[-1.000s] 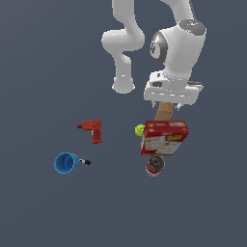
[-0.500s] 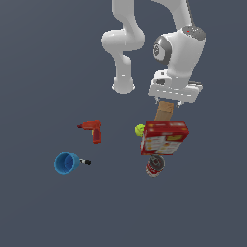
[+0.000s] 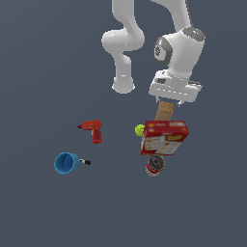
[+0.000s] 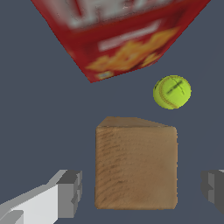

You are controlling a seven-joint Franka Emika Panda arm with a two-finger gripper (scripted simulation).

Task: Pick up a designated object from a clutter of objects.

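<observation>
While the claw (image 4: 142, 192) hangs spread, its fingers (image 4: 70, 192) flank the tan block (image 4: 136, 168) (untouched). Beside it sit the yellow-green ball (image 4: 172, 92) and red-white box (image 4: 118, 35).

We see the tan block (image 4: 136, 168) between our gripper's (image 4: 142, 192) spread fingers (image 4: 70, 192), untouched, with the yellow-green ball (image 4: 172, 92) and red-white box (image 4: 118, 35) beyond.

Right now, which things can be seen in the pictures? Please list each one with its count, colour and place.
wooden block: one, tan-brown, between the open gripper fingers, a gap on each side.
printed box: one, red and white, just beyond the block.
ball: one, yellow-green, beside the box, on the exterior view's left.
can: one, red-labelled, next to the box.
drill: one, red, apart, toward the exterior view's left.
cup: one, blue, lying on its side.
marker: one, black, by the cup.
gripper: one, grey-white, open around the block.
</observation>
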